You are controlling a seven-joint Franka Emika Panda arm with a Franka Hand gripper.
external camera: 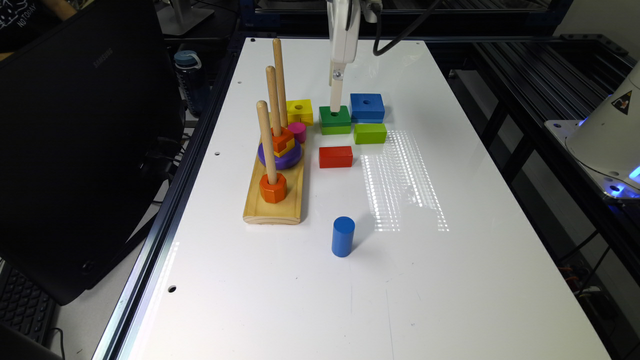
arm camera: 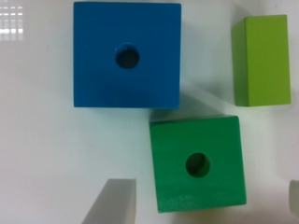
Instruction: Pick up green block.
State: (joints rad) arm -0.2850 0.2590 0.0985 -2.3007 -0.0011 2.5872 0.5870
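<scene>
**Operator:** Where is the green block (external camera: 335, 118) sitting?

**Spotter:** You are looking at it on the white counter (external camera: 450, 250), in the far cluster of blocks, round hole facing up. Your arm is hanging straight above it. In the wrist view the green block (arm camera: 198, 163) is lying between the two pale fingers (arm camera: 112, 203).

**Operator:** And the jaws?

**Spotter:** They are standing spread apart, one on each side of the block, with white counter showing between each finger and the block's edges. You are gripping nothing.

**Operator:** What is crowding it?

**Spotter:** The blue block (external camera: 367, 106) is sitting just beside it on the exterior view's right. In the wrist view the blue block (arm camera: 126, 53) is nearly meeting it corner to corner. The lime-green block (external camera: 370, 133) is lying near it, toward the camera and to that same side, with a clear gap showing in the wrist view (arm camera: 261, 60). On the exterior view's left, the yellow block (external camera: 299, 110) and the pink cylinder (external camera: 297, 131) are standing close by, next to the wooden peg board (external camera: 275, 205). The red block (external camera: 335, 156) is lying nearer the camera, and the blue cylinder (external camera: 343, 236) is standing well apart.
</scene>
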